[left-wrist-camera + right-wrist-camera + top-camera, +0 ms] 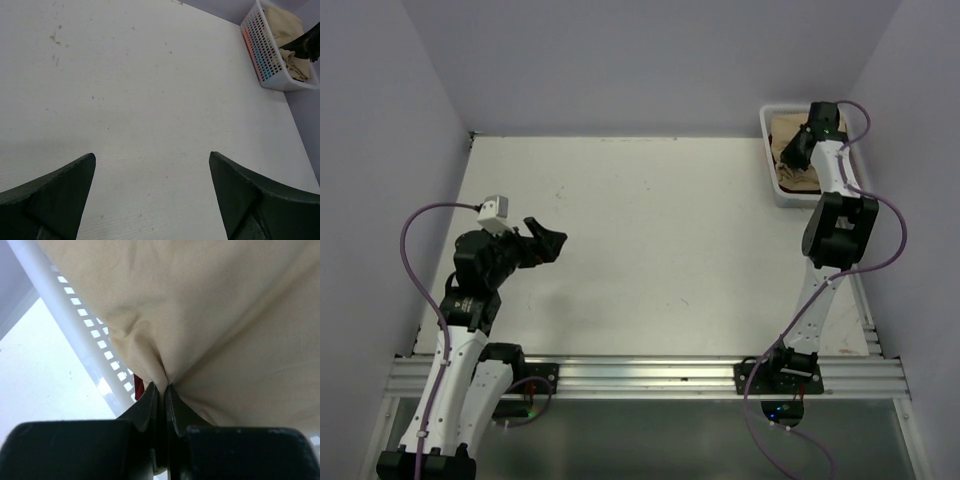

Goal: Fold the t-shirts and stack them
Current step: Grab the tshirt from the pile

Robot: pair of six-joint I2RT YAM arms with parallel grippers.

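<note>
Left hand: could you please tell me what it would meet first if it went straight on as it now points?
Most likely the tabletop, since the left hand tilts down toward it; the white bin lies well off to the right of that line.

Light fell soft and even from above. In the top view the white table (650,220) was bright without glare, and my left arm (470,300) cast only a faint grey shadow beside it. The lavender walls dimmed a little toward the corners. From my left wrist, the fingers (55,195) of my left gripper (152,156) were dark, blurred shapes at the bottom edge, while the white bin (260,50) far off was crisp enough to show its holes. From my right wrist, the tan t-shirt (225,315) filled the frame, slightly soft, its creases shaded where they met my black right gripper (161,387). The table at left washed out to white.
</note>
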